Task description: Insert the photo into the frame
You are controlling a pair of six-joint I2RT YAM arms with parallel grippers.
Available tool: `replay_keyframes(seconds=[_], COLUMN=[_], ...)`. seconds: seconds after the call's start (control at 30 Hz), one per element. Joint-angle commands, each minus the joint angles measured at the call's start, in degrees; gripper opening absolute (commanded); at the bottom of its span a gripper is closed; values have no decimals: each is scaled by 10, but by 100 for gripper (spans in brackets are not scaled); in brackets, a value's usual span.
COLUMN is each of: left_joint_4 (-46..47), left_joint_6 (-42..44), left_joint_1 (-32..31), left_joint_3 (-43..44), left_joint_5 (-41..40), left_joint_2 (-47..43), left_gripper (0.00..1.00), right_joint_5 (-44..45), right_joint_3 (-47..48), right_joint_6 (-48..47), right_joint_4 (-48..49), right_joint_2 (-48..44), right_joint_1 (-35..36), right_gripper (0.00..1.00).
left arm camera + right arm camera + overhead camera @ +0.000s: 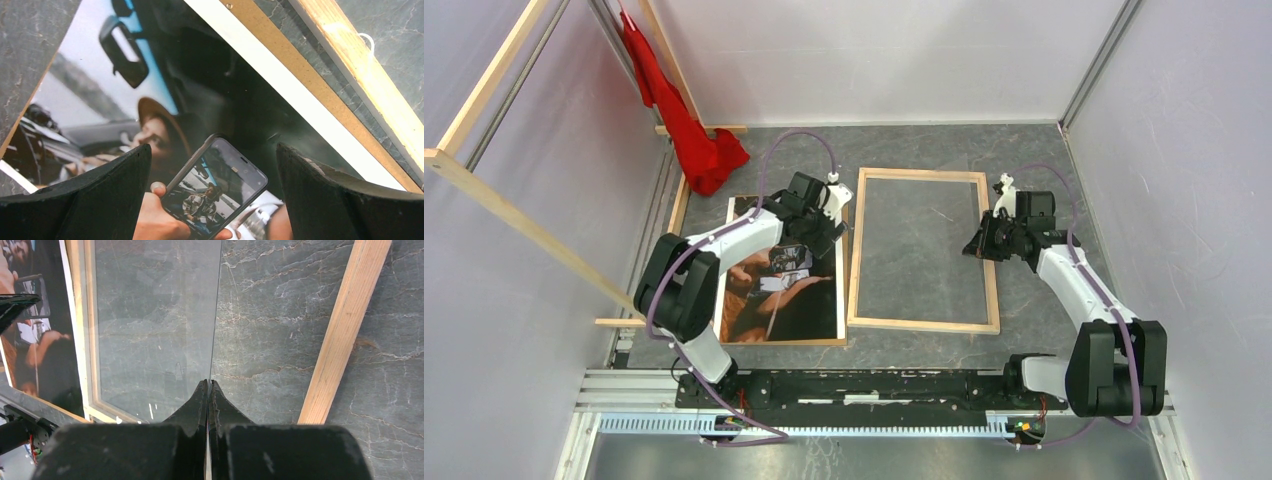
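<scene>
The photo (pixel 769 312) lies face up at the left on a brown backing board (pixel 784 342) and fills the left wrist view (pixel 165 100). My left gripper (pixel 824 235) hovers open over the photo's upper right part, its fingertips (pixel 212 150) wide apart with nothing between them. The frame (pixel 924 325) lies wood face up to the right of the photo. My right gripper (pixel 977 245) is over the frame's right side, its fingertips (pixel 209 382) shut on the edge of a thin clear pane (pixel 155 330). That edge runs as a fine line away from the tips. The frame's right rail (pixel 345 340) passes beside it.
A red cloth (pixel 694 140) hangs at the back left corner. Long pale wooden beams (pixel 524 225) lean along the left wall. White walls close in the table on three sides. A metal rail (pixel 874 385) carries both arm bases at the near edge.
</scene>
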Motion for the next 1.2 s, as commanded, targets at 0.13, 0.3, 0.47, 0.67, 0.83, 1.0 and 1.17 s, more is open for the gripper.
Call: replay_keyframes(seconds=[0.13, 0.3, 0.47, 0.67, 0.83, 1.0, 1.17], left_joint_4=[22, 26, 26, 31, 42, 54, 56], left_joint_6=[-14, -12, -12, -15, -18, -17, -17], left_joint_1=[-14, -18, -22, -30, -43, -55, -58], left_joint_3=[13, 7, 7, 4, 3, 1, 3], left_joint_5=[10, 8, 7, 6, 5, -4, -5], left_joint_2=[20, 18, 21, 24, 33, 51, 57], left_gripper=[100, 100, 100, 100, 100, 100, 100], right_joint_5=[-21, -20, -25, -63, -100, -121, -124], right_joint_3=[25, 27, 21, 10, -8, -11, -14], right_joint_6=[-1, -7, -7, 2, 18, 29, 31], right_joint_4=[30, 27, 33, 64, 106, 125, 127], right_joint_2=[-16, -10, -10, -15, -27, -19, -16], right_joint_1=[-25, -27, -30, -30, -31, -32, -36], right_gripper=[0, 0, 0, 0, 0, 0, 0])
